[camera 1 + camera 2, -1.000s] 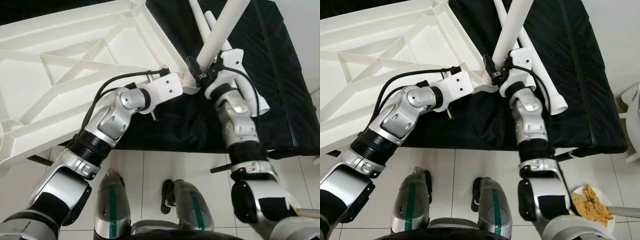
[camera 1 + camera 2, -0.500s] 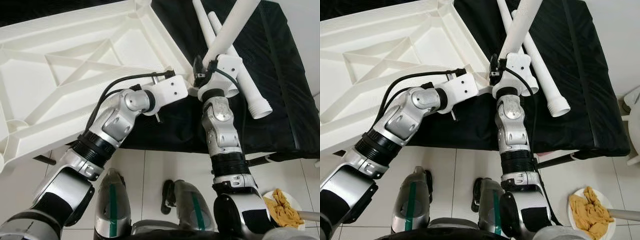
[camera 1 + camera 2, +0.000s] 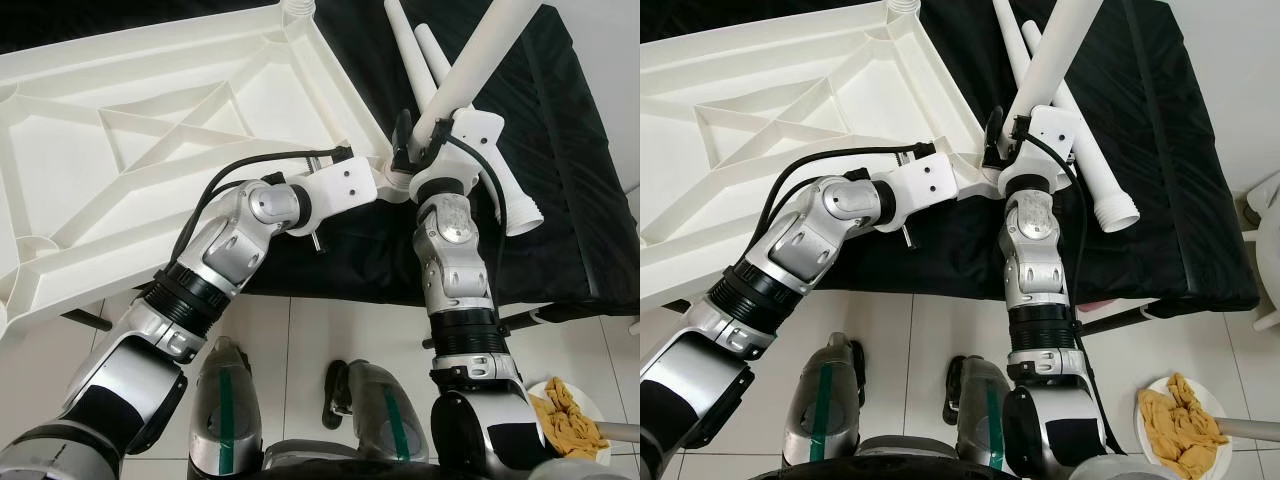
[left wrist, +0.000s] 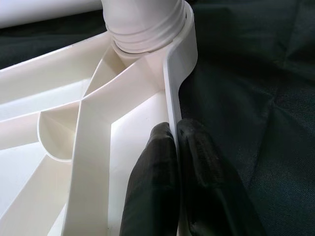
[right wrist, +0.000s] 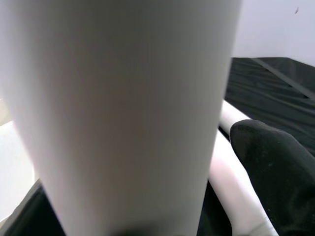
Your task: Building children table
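An upturned white plastic tabletop [image 3: 180, 130], ribbed underside showing, lies partly on a black-covered desk [image 3: 1160, 180], filling the head view from nine to twelve o'clock. At its near corner socket [image 4: 162, 44], a white table leg [image 3: 1055, 55] stands tilted toward one o'clock, its threaded end seated there. The left tool [image 4: 176, 162] pinches the tabletop's rim, likely to steady it. The right tool [image 3: 425, 135] stands open around the leg, apparently to screw it in. Two spare legs [image 3: 1095, 170] lie beside, toward two o'clock.
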You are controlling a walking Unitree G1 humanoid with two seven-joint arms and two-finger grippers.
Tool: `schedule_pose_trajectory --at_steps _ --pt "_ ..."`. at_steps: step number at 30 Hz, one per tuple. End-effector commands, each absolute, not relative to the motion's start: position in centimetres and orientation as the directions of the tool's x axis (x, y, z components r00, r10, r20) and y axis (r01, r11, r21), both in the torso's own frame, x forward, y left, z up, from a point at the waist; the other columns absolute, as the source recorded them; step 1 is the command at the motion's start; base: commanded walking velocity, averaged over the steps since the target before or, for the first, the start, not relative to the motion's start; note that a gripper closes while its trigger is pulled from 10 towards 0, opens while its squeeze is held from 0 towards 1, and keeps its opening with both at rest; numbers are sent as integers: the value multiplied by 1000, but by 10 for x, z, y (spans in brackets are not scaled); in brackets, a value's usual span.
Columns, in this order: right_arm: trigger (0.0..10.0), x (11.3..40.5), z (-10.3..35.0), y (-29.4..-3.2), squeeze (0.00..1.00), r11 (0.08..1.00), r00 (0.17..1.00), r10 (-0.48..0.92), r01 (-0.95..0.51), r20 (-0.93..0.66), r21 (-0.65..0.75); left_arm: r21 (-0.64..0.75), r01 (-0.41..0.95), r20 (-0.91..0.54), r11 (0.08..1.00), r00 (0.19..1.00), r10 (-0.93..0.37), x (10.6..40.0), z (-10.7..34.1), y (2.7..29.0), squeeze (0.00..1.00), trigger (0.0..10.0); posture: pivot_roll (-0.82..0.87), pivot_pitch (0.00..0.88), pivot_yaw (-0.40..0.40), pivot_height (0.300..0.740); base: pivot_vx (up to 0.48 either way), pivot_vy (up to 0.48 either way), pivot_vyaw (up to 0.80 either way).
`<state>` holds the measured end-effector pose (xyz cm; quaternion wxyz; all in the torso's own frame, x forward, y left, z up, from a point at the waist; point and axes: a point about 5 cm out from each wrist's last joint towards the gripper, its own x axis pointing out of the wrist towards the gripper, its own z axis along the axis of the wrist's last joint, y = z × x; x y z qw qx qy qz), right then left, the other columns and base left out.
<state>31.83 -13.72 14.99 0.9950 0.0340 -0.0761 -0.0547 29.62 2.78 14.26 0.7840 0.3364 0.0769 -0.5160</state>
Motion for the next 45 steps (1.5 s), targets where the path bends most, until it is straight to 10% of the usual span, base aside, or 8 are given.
schedule_pose_trajectory --at_steps 1,2,3,37,38,42,43,45 --pt "10000 319 149 -152 1000 988 980 -146 136 138 76 490 845 -427 215 447 -786 293 153 22 0 10000 54 31 -85 740 0 0 0" --pt "10000 319 149 -151 1000 991 983 -119 109 136 84 490 845 -427 215 448 -785 293 153 22 0 10000 54 31 -85 740 0 0 0" --pt "10000 321 148 -145 0 995 991 1 -14 132 95 491 843 -425 220 452 -784 294 153 23 0 10000 51 35 -84 740 0 0 0" --pt "10000 340 147 -185 0 772 769 633 -635 88 -1 500 836 -422 225 462 -780 298 158 27 0 10000 63 44 -67 740 0 0 0" --pt "4353 341 146 -186 0 754 752 655 -657 77 -3 501 836 -422 226 463 -779 298 158 27 0 10000 64 44 -68 740 0 0 0" --pt "4353 342 145 -186 0 743 741 668 -669 71 -4 501 835 -422 226 464 -779 299 159 27 0 10000 64 44 -68 740 0 0 0" --pt "0 343 145 -188 0 738 736 674 -675 68 -5 503 834 -421 227 465 -779 299 159 27 0 10000 64 44 -69 740 0 0 0" --pt "0 343 144 -189 0 734 732 678 -679 61 -4 504 833 -420 227 466 -779 299 159 27 0 10000 63 42 -72 740 0 0 0"
